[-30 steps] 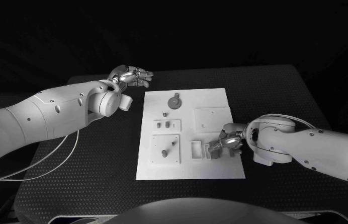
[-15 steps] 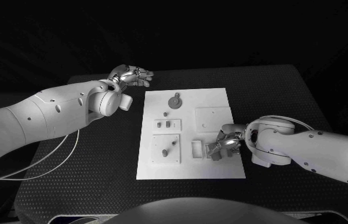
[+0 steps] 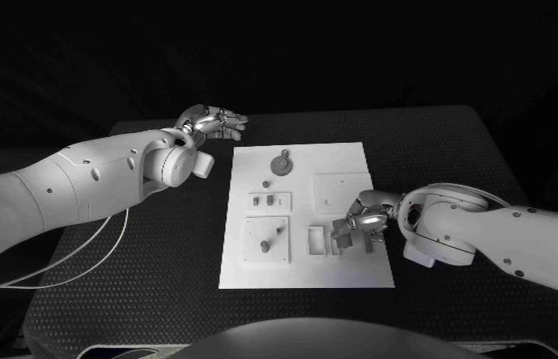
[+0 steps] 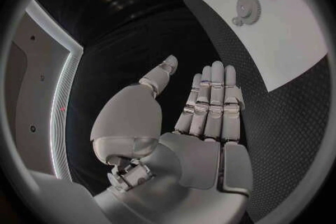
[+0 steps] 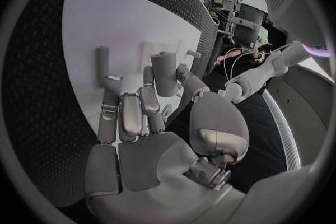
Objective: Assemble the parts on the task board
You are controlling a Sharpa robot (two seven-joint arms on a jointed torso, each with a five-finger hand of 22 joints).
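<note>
White task board lies at the frame's centre. My right hand, at its lower right edge, pinches a small part; a slack pinch could tilt it and jam the insertion. My left hand hovers flat and empty, upper left.

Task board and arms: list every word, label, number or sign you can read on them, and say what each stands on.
None can be read.
The task board is plain white, with no print in the head view or either wrist view.
The parts, such as the gear-shaped part, carry no marks.
The left hand, the right hand and the white arms bear no legible label.
</note>
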